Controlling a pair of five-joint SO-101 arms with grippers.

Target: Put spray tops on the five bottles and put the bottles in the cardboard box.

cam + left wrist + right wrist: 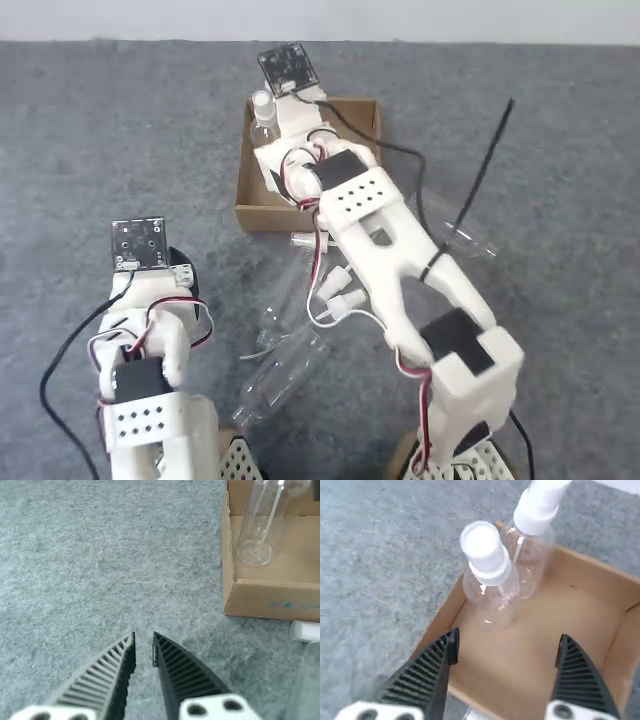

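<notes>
Right gripper [509,636]: wide open, folks, with nothing between the jaws. It hung over the open cardboard box [262,216].
Right arm [390,240]: stretched out across the table and over the box.
Capped bottles: two were in the box. One clear bottle [487,587] and a second bottle [532,547] stood upright close together in a corner, each wearing a white spray top.
Left gripper [144,636]: narrow, with only a slim gap between the ribbed black fingers [107,672], and it held nothing. It sat low over the grey carpet [120,130], off to one side of the box.
Left arm [150,340]: tucked back near the table's front edge, well apart from the box.
Loose bottles: three clear ones lay on their sides on the carpet. One lying bottle [285,375] and another [272,305] sat between the two arms. A third [465,238] lay on the far side of the right arm.
Loose spray tops: a white pair [340,290] lay just beside the right arm, and one more top [303,240] lay just in front of the box wall.
</notes>
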